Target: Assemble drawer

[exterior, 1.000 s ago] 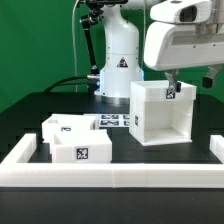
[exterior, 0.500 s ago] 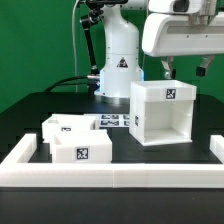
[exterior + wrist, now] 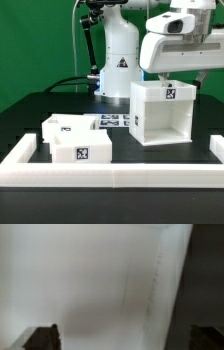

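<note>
The gripper [image 3: 183,78] hangs, jaws parted, just above the open-fronted white cabinet [image 3: 160,118] at the exterior view's right. Two small drawers [image 3: 72,138] sit one just in front of the other on the black table [image 3: 30,115]. In the wrist view, dark fingertips [image 3: 42,338] stand wide apart over the cabinet's white wall [image 3: 90,280].

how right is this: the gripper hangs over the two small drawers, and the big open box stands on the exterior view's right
Wrong in one point: the gripper hangs over the big open box, not over the two small drawers, as the exterior view shows. The box does stand on the exterior view's right.
</note>
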